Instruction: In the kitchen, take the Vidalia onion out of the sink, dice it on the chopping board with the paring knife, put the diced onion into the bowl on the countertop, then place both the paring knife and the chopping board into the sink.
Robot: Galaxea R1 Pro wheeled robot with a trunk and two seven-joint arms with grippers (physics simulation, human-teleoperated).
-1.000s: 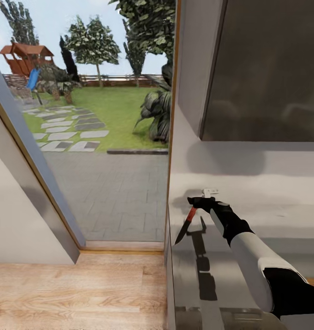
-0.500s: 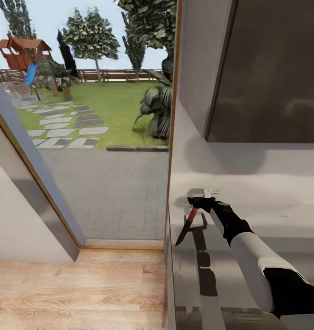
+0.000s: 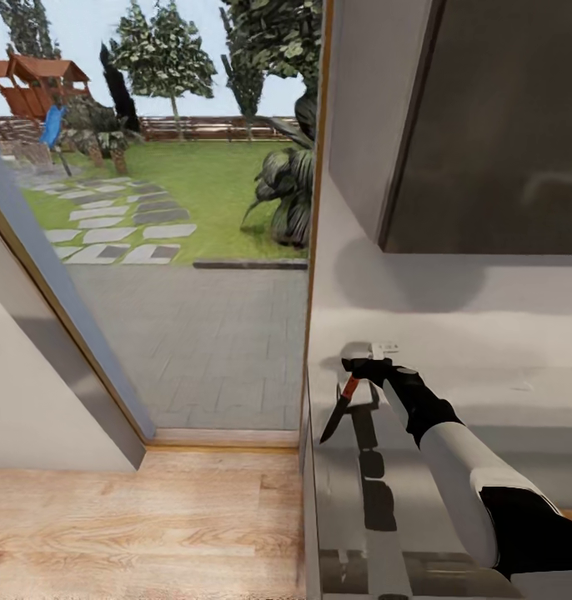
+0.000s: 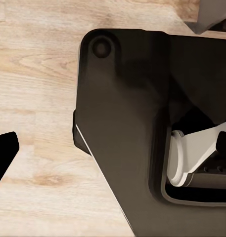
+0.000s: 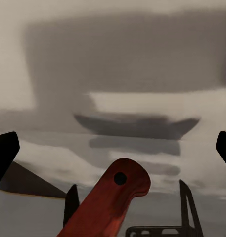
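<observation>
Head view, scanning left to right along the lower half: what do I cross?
Grey wall panel → paved patio beyond the doorway → paring knife lying on the countertop → right gripper open above its red handle → grey countertop.

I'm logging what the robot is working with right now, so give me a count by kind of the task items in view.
Paring knife, red handle, dark blade, lying on the countertop under the open right end effector: 1
Countertop, grey: 1
Total: 2
</observation>
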